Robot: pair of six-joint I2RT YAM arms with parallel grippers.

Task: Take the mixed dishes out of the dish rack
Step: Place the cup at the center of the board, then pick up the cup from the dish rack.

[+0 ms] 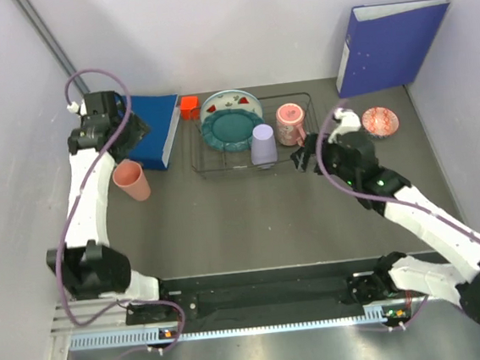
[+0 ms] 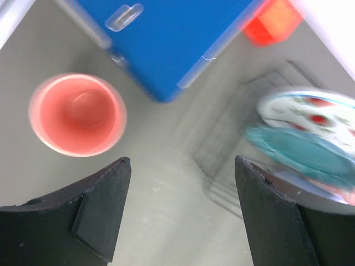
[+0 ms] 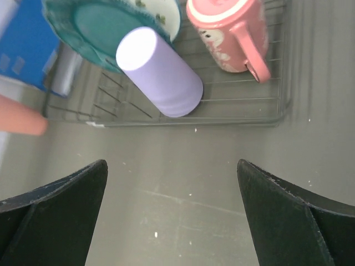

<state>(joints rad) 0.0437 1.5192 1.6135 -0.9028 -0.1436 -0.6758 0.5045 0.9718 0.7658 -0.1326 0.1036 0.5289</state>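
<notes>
dish rack [image 2: 227, 138] and teal plate [image 2: 299, 155] blurred in left wrist view.

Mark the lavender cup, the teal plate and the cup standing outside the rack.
lavender cup [image 3: 169, 83], right wrist view, its side wall.
teal plate [image 1: 232, 130], top external view, centre of its face.
salmon cup [image 2: 83, 108], left wrist view, its inside bottom.

overhead wide; wrist views share dish rack [image 1: 230, 160]
</notes>
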